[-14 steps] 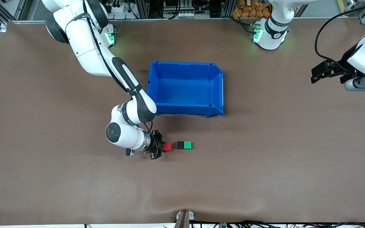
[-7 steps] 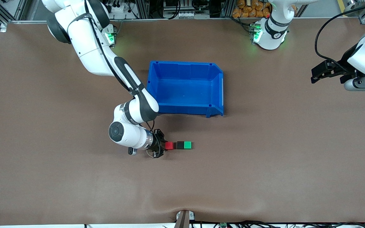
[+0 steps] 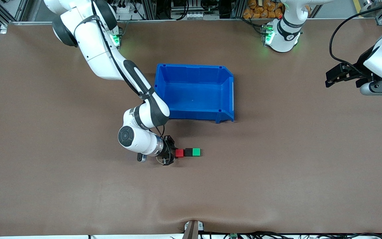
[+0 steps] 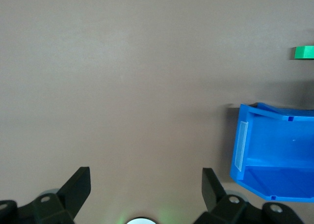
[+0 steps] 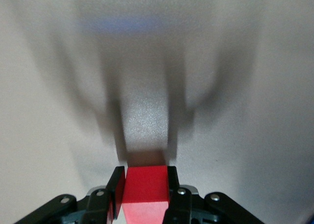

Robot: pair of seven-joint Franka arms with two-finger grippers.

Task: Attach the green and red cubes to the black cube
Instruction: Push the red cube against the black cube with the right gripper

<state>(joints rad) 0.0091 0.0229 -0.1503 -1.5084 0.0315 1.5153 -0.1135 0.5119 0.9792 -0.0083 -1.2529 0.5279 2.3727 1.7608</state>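
Brown table (image 3: 277, 172), blue bin (image 3: 225, 96) empty

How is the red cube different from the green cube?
The red cube is pinched in the shut right gripper; nothing holds the green cube. Red sits at the black cube's end toward the right arm, green at the opposite end. Both are the same small size.

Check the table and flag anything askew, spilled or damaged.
Nothing stands out. The small red cube, clamped in the right tool, sits in line against the small black cube, which adjoins the small green cube. The blue plastic bin stands upright. The left tool waits open.
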